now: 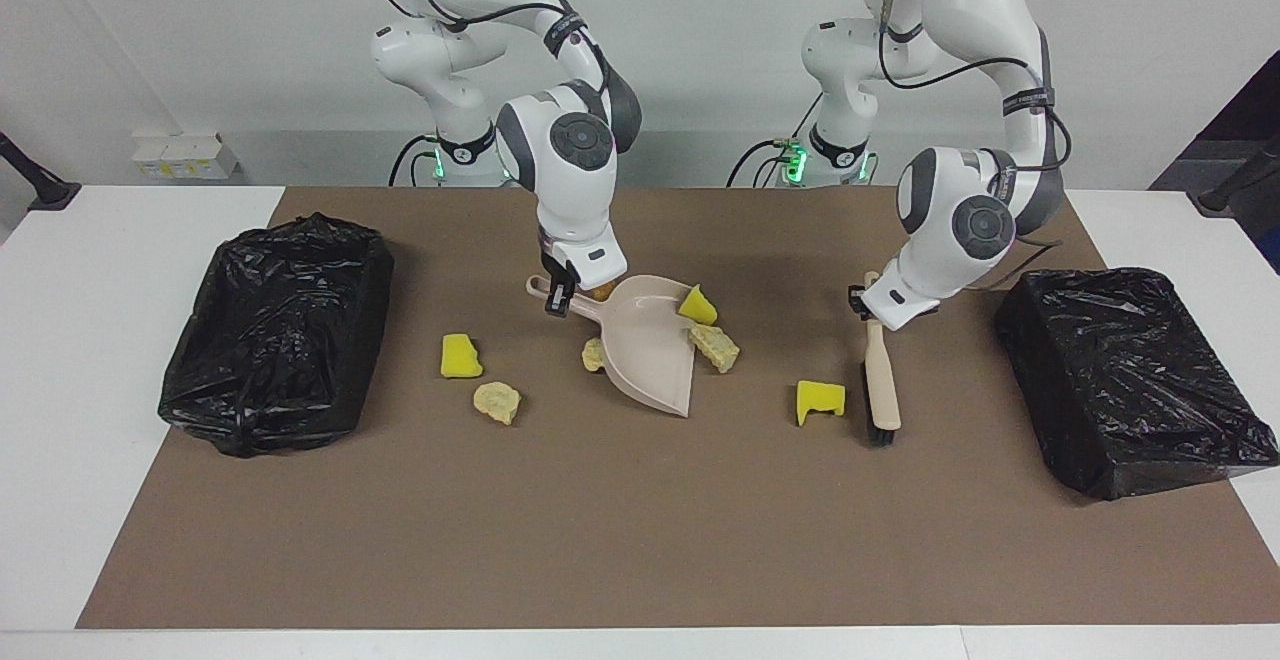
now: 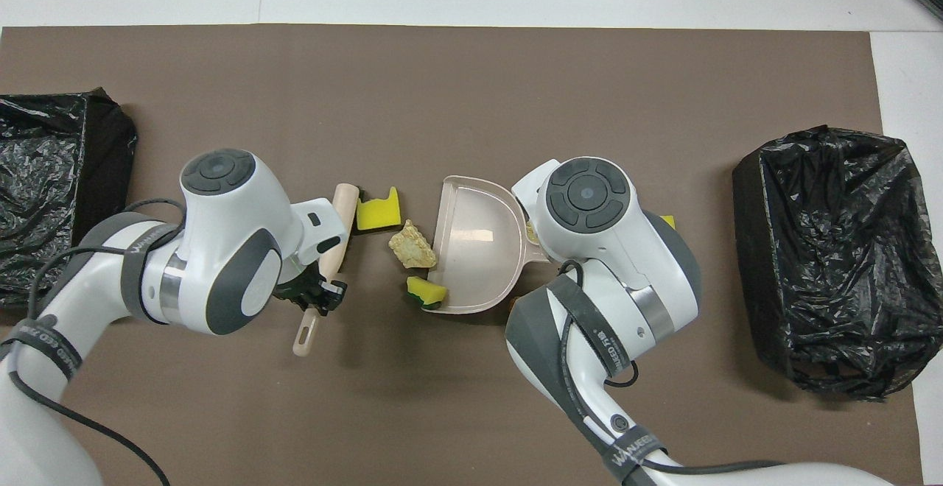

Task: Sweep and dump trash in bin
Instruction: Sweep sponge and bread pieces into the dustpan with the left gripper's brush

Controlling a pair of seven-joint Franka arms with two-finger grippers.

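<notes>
The left gripper's (image 1: 866, 308) fingers are clamped on the brush (image 1: 882, 390) handle, with the bristle head down on the brown mat (image 1: 620, 540). The right gripper (image 1: 557, 298) is closed on the dustpan (image 1: 650, 350) handle and holds the pan tilted, lip down.

Clock readings use the overhead view, with the pan as the dial's centre and twelve pointing away from the robots. The brush and a notched yellow sponge piece (image 2: 379, 210) sit at nine o'clock, touching or nearly so. A beige foam chunk (image 2: 412, 244) and a yellow-green piece (image 2: 427, 291) lie at the pan's mouth, around eight.

This looks like the sweeping step. The next move calls for a low, steady stroke toward three o'clock that carries the scraps over the lip.

The count is seven scraps: three yellow, three beige, and what seems to be an orange one (image 1: 601, 291), mostly hidden under the right gripper. None is in the pan yet. There is one brush, one dustpan, and two black-bagged bins, one at three (image 2: 825, 250) and one at nine (image 2: 51, 177).
</notes>
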